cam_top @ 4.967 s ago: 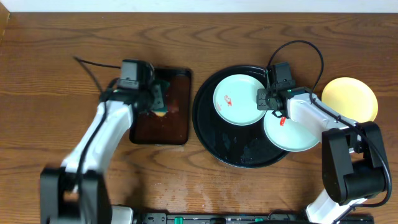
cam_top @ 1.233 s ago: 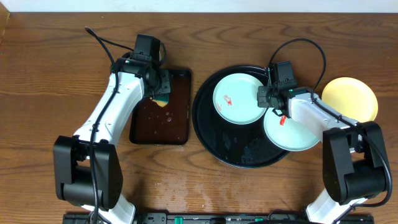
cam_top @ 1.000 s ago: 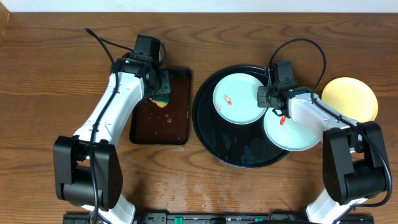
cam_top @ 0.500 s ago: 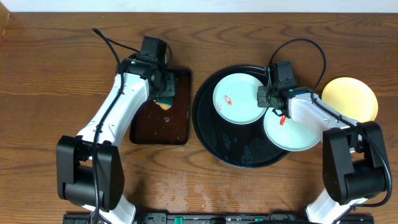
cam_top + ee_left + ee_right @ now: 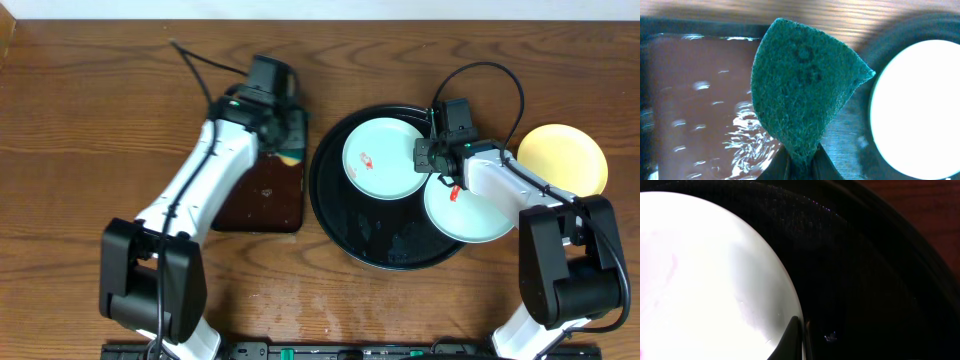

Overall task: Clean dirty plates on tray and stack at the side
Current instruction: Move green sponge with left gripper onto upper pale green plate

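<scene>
Left arm has swung right since 1 second ago. The left gripper (image 5: pixel 801 164) is now over the upper right corner of the brown tray (image 5: pixel 250 200), just beside the rim of the black tray (image 5: pixel 385 252). Its jaws are clamped on the narrow end of a green sponge (image 5: pixel 802 90), which fans out ahead of them. The brown tray shows a wet, rippled sheen.

Right arm unmoved. The right gripper (image 5: pixel 801 332) is fully closed and holds a pale plate (image 5: pixel 705 280) by its edge.

2 blue-white plates lie on the black tray:
- upper-left plate (image 5: pixel 385 160): red smear.
- right-hand plate (image 5: pixel 470 215): overhangs the rim, red smear near the gripper.

The yellow plate (image 5: pixel 565 160) sits on the table (image 5: pixel 80 120), right of the black tray.
</scene>
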Motion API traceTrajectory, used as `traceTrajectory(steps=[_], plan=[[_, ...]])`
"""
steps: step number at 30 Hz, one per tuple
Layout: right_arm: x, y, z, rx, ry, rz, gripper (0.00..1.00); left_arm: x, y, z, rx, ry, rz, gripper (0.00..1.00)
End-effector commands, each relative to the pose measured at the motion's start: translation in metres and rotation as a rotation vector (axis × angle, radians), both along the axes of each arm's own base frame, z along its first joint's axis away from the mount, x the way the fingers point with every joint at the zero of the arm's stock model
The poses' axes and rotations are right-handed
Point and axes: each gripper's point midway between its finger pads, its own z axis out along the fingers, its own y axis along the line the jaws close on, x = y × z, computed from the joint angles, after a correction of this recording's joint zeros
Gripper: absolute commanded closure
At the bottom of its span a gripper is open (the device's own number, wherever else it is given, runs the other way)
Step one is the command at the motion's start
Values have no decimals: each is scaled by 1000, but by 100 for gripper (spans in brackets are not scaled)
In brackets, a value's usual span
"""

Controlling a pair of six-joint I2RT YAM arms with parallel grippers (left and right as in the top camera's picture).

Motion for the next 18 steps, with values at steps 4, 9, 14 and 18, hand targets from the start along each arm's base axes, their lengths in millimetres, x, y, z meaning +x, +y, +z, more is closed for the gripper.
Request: traceTrajectory(steps=[4,9,14,18], plan=[[-1,-6,-5,-20,9,-8,99,1,-71,31,-88,-143,-139,93],[-1,-6,-5,-21,9,-7,99,-3,-107,20,-96,-167,-208,92],[-1,-6,-5,-20,9,-8,99,5,-129,-5,-79,-181,-232,93],[-1,-6,-5,-20,10,-7,99,19,-131,-19,-38,-227,-243,92]])
